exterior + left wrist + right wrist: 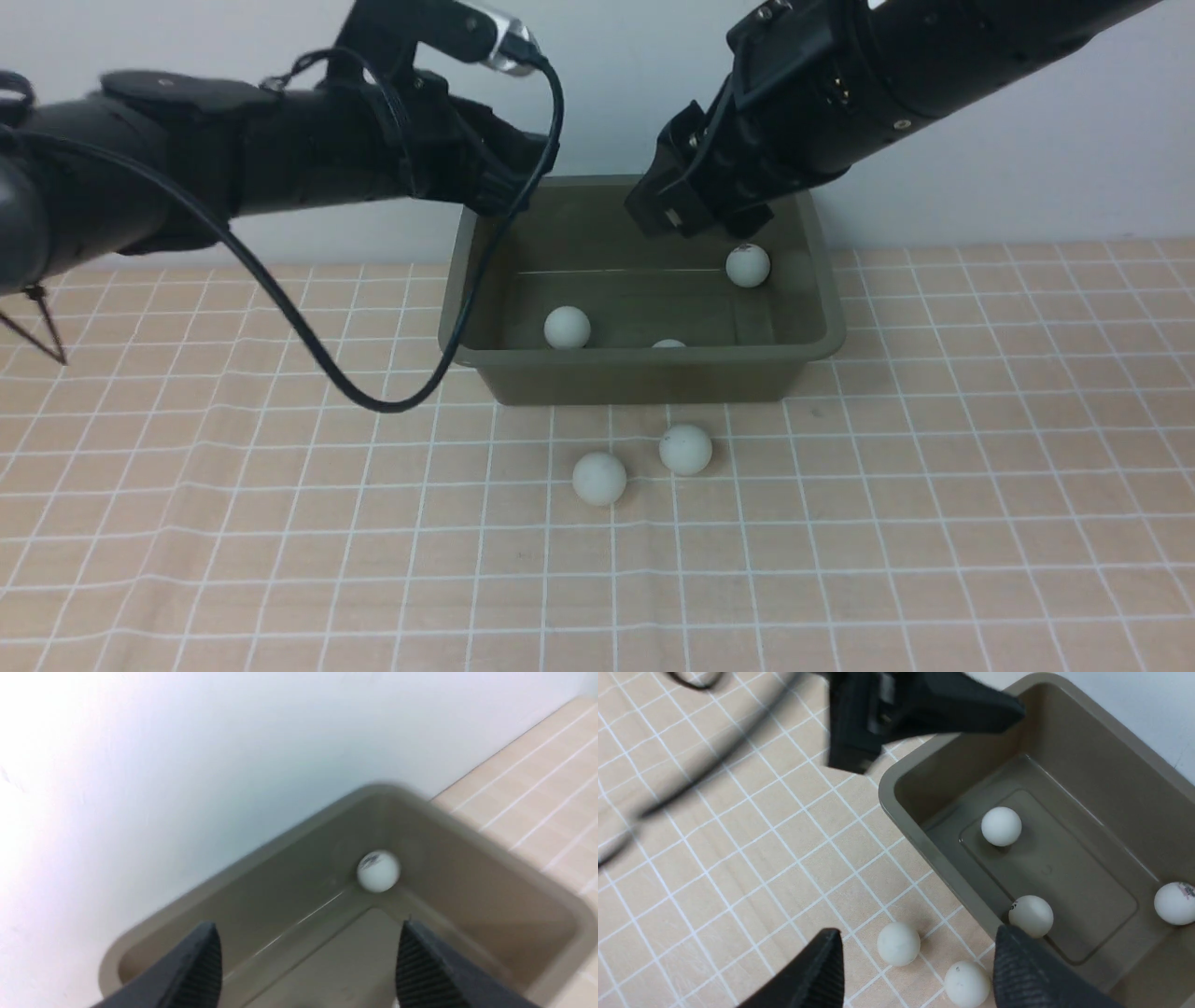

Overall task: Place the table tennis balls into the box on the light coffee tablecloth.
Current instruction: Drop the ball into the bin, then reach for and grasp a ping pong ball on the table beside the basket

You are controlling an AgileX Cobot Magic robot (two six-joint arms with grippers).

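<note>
In the front view you see the olive-green rectangular plastic box (pixel 644 378) standing on the light coffee tablecloth (pixel 934 467) with white grid lines, close to the white wall (pixel 1027 140). Three small white table tennis balls lie inside it: one at the left (pixel 567 328), one half hidden by the near wall (pixel 668 344), and one with a dark mark at the far right (pixel 748 265). Two more lie on the cloth just in front of the box, one ball (pixel 598 478) near another ball (pixel 685 449), not touching. A black cable (pixel 392 407) from the left arm (pixel 233 159) hangs in a loop before the box's left corner.

In the left wrist view the left gripper (pixel 308 924) has its fingers apart with nothing between them, above the box. The marked ball sits in a corner.

In the right wrist view the right gripper (pixel 920 933) is also apart and empty, high above the near rim and the two balls on the cloth.
</note>
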